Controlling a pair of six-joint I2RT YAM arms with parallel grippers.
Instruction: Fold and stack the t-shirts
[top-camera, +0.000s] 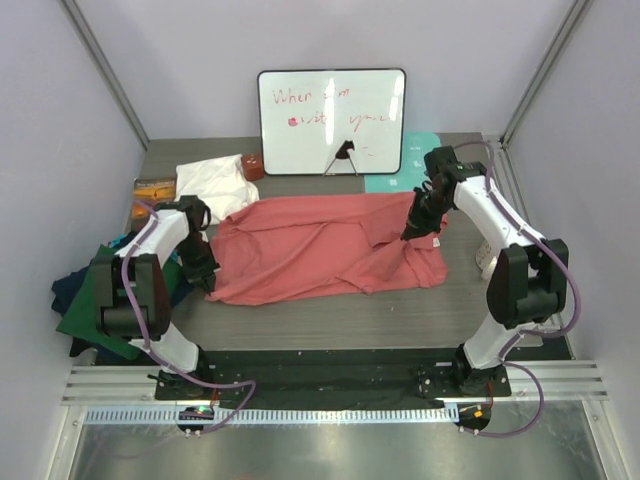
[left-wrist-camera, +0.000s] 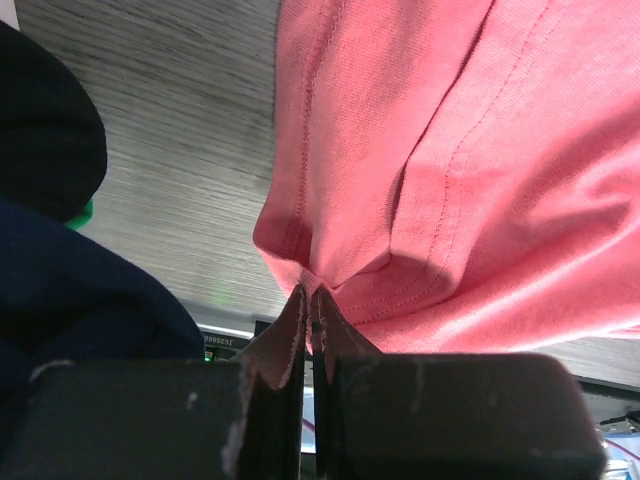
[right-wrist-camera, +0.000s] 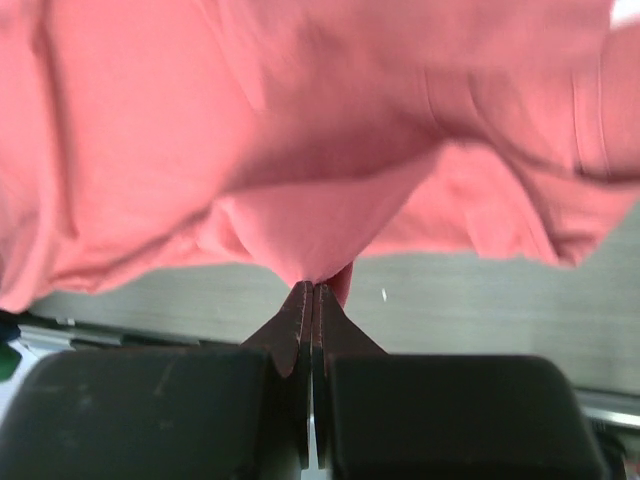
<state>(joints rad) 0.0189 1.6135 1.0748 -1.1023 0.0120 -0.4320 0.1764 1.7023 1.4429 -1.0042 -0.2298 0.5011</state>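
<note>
- Left end effector (left-wrist-camera: 308, 300): dark fingers pressed together, clamped on a stitched hem corner of the salmon-pink t-shirt (left-wrist-camera: 450, 180). The cloth slopes down from the fingertips and spreads away to the end effector's right.
- Right end effector (right-wrist-camera: 312, 290): fingers likewise together, pinching a soft peak of the same shirt. The fabric hangs below it and runs off to its left.
- Navy t-shirt (left-wrist-camera: 80, 290): crumpled, matte, just left of the left end effector. With the dark green t-shirt (top-camera: 85, 310) it forms a loose heap over the bench's left edge; neither is folded.
- Bench (top-camera: 330, 310): grey wood-grain top, bare in front of the pink shirt.
- Salmon-pink t-shirt, overall: thin cotton knit, creased and roughly rectangular, spread mid-bench with its long axis running left to right between the two end effectors. The left one grips the near-left corner, the right one a bunched fold toward the far-right end. Judged from this, any fold turns on carrying these two held points across the body.
- White cloth (top-camera: 215, 180): rumpled, beyond the left end effector.
- Pale-teal mat (top-camera: 400, 170) and whiteboard (top-camera: 332, 120): flat, rigid, at the far edge.
</note>
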